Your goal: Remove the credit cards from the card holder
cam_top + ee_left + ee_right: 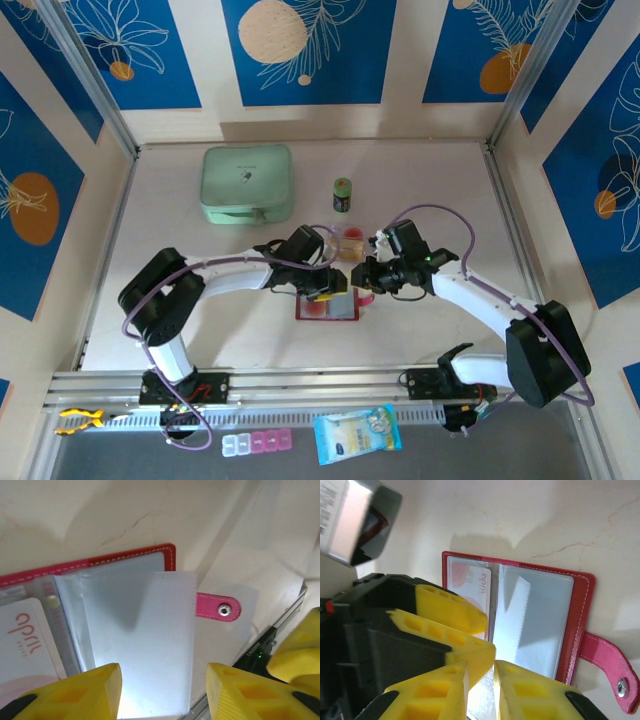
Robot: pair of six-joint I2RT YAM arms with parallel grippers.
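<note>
The dark-red card holder (327, 310) lies open on the table between the two arms, its snap tab (220, 609) sticking out to the side. A whitish credit card (25, 635) with pink print sits in a clear sleeve on one side (470, 582). My left gripper (164, 680) hovers just above the holder (125, 557), open, with a raised empty clear sleeve (145, 630) below the gap. My right gripper (481, 667) is partly open near the thin edge of that clear sleeve (530, 620), close beside the left fingers (450, 615). In the top view both grippers (328, 282) (365, 285) meet over the holder.
A clear shallow tray (350, 243) with yellow and red contents stands just behind the grippers. Further back stand a mint-green zip case (247, 184) and a small green jar (342, 195). A pill box (257, 443) and a blue packet (357, 433) lie below the arm bases.
</note>
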